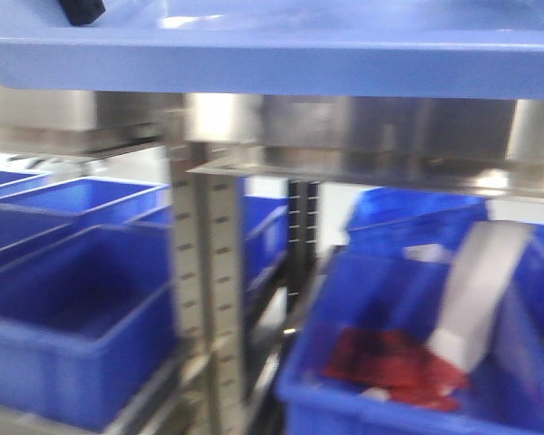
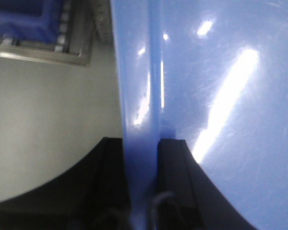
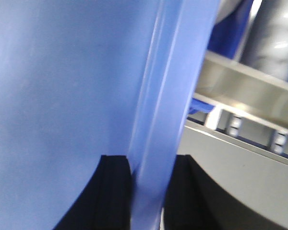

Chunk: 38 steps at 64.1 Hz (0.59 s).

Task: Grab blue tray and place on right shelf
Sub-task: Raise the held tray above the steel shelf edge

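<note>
Front-facing view: blue tray [image 1: 281, 63] is held level, higher than the right shelf [image 1: 381, 168] lip, not yet set down. Opposite rims are pinched by left hand [image 2: 143, 148] and right hand [image 3: 151, 165], so tilt is avoided.

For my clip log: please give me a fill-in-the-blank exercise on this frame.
The left end effector and right end effector are both shut on the ____ of the blue tray.
The tray hangs ____ the front lip of the right shelf.
The dark blue bin at lower right contains ____ items and a white strip.
Missing words: rim; above; red.
</note>
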Motion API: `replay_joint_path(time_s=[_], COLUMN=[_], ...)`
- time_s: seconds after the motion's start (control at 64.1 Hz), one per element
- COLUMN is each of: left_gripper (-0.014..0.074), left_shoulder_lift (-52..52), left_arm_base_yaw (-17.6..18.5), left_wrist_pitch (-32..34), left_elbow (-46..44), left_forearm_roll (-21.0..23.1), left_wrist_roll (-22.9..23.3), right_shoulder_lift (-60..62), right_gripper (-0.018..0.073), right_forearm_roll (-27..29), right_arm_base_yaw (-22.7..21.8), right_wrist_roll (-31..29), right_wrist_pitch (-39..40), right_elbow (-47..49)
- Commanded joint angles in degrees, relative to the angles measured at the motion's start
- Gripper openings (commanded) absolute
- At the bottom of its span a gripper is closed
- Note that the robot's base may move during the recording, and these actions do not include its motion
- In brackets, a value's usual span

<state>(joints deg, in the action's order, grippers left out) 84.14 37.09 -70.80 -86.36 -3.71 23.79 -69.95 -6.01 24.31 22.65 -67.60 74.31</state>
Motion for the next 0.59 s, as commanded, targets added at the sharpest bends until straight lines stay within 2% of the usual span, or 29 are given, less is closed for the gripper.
replay_joint_path(time_s=[0.0, 0.577], left_gripper=[-0.0048, -0.0048], left_shoulder_lift=[-1.81, -1.81], left_arm_base_yaw=[0.59, 0.59], left_wrist_pitch=[-5.80, -5.80], left_elbow=[-1.30, -1.30], left_forearm_roll=[0.00, 0.00], left_wrist_roll=[-1.47, -1.47], right_shoulder_lift=[1.62, 1.62], right_gripper=[0.0056, 0.0056], right_forearm_roll=[0.09, 0.09], right_arm_base_yaw=[0.25, 0.25], right_wrist_roll=[-1.76, -1.76], right_wrist_pitch=[4.16, 4.16], right_elbow=[1.75, 1.75])
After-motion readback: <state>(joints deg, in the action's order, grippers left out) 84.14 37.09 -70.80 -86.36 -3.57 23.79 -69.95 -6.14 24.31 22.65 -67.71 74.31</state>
